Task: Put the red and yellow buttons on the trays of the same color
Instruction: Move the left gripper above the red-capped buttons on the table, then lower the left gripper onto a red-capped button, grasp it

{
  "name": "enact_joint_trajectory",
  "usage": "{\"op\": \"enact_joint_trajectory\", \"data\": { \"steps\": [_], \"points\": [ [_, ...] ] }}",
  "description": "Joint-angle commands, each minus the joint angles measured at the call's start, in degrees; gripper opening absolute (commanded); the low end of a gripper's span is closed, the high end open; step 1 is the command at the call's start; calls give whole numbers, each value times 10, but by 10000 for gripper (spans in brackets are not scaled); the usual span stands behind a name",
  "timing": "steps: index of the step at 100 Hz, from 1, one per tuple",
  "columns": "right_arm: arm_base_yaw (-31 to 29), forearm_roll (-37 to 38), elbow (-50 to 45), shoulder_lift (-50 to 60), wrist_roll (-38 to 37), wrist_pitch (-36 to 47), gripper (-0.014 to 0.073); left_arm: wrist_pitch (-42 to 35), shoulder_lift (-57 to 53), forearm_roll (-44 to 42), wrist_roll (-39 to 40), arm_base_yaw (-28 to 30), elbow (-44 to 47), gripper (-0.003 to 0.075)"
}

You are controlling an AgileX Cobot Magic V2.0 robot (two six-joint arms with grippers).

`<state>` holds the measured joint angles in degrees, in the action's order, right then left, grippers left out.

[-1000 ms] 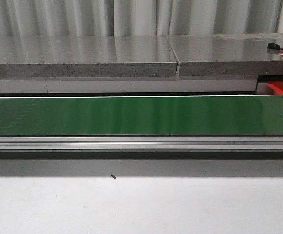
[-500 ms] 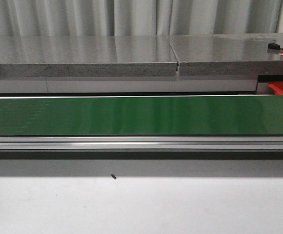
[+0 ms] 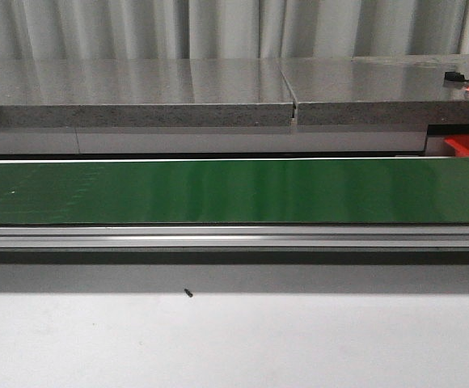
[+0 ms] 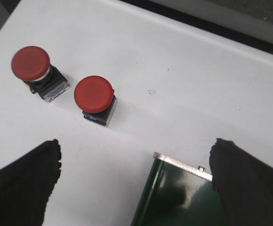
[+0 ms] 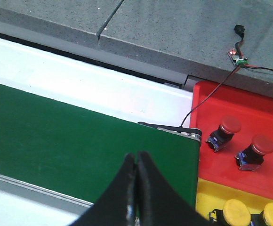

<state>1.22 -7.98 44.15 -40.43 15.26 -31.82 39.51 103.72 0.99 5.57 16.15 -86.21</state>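
Wrist-only: left gripper [image 4: 134, 183] spread above red buttons [image 4: 94, 94]; right gripper [image 5: 136, 188] seemingly together.

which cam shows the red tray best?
Right wrist view: the red tray shows wide, holding two red buttons. Front view catches only a corner at the right edge. Left wrist view shows none of it.

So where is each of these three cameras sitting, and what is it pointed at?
Front view: looks forward over the white table at the green belt; no robot parts show.
Left wrist view: looks down on two red buttons and a belt end; open left pincer.
Right wrist view: looks down on the belt, red tray and yellow tray; shut right pincer.
All three share the belt.
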Motion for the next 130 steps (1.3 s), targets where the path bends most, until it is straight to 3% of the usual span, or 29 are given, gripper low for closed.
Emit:
{"op": "enact_joint_trajectory", "data": {
  "steps": [1,45,130],
  "points": [
    [1,2,14,1,4,38,-68,-5,10,0,6,2,-62,617],
    [1,2,14,1,4,38,-68,-23,44,-89,27,8,-129,617],
    [1,2,14,1,4,38,-68,-72,113,-69,20,28,-129,617]
  ]
}}
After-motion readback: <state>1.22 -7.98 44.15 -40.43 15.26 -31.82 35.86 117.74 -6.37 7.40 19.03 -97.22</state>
